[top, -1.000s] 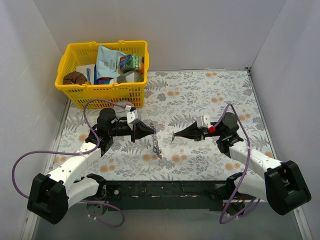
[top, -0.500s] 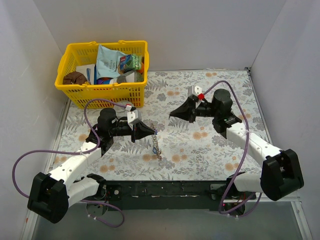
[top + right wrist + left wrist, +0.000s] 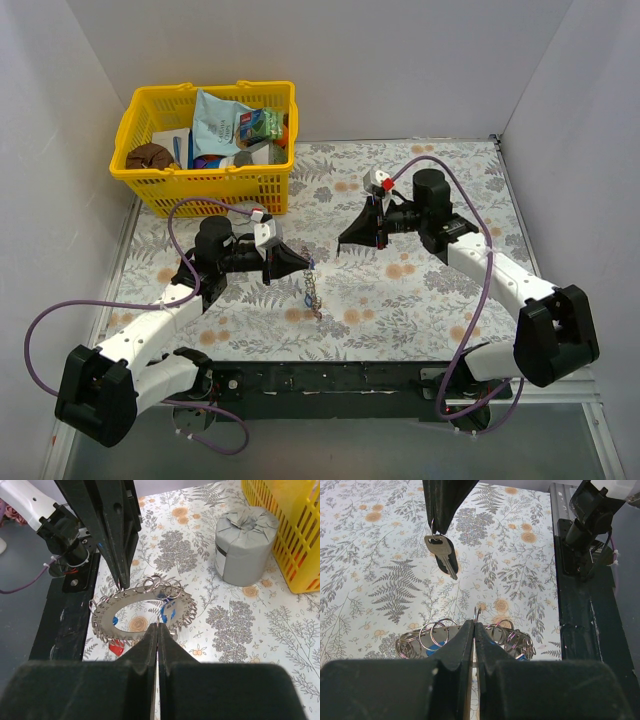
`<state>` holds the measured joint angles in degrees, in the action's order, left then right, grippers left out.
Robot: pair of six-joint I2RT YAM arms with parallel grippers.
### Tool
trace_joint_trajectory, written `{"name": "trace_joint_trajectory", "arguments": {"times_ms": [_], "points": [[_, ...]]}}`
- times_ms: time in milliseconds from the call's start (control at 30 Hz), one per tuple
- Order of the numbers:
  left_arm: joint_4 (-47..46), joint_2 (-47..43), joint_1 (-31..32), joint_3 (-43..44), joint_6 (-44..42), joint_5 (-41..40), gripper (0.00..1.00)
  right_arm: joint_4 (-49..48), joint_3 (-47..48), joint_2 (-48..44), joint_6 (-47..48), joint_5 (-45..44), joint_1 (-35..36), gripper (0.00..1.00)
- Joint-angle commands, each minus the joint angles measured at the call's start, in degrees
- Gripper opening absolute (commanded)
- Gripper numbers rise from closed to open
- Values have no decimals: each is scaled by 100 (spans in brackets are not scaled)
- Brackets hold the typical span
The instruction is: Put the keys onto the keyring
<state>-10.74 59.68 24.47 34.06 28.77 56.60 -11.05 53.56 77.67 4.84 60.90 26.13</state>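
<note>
**Keyring** (image 3: 102, 617): pinched at its rim by the closed left fingers (image 3: 452, 652). It hangs over the floral surface (image 3: 380, 540) and carries small loops and a blue-headed key (image 3: 167, 612).

**Silver key** (image 3: 441, 550): dangles from the tips of the closed right fingers (image 3: 445, 500), near the keyring but apart.

**Risks:** the dangling key may swing or slip out on approach. The keyring may pivot in its rim pinch, so the loop is missed.

Floral cloth (image 3: 420, 300) covers the table. Yellow basket (image 3: 160, 195) stands at its 10 o'clock corner and holds a blue-white bag (image 3: 225, 125), a green packet (image 3: 268, 124) and a brown item (image 3: 152, 156). In the right wrist view, a grey cylinder (image 3: 243, 550) stands upright at 2 o'clock, just beside the basket.
</note>
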Motion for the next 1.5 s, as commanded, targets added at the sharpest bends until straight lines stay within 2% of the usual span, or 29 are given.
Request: {"name": "trace_joint_trajectory", "arguments": {"times_ms": [0,167,300,400,1467], "points": [[-112,-176,-39,100,-30,88,0,577,409,-129,578,168,137,1],[-112,-150,-30,109,-30,-26,0,1095,567,-112,956,-166,523,1],[-95,-176,-39,118,-56,-70,0,1772,795,2,1501,-930,981,1],[-86,-150,-39,109,-56,-96,0,2045,902,108,1678,-1037,1210,1],[-68,-53,-39,144,-91,71,0,1500,884,126,1432,-1379,1667,1]]}}
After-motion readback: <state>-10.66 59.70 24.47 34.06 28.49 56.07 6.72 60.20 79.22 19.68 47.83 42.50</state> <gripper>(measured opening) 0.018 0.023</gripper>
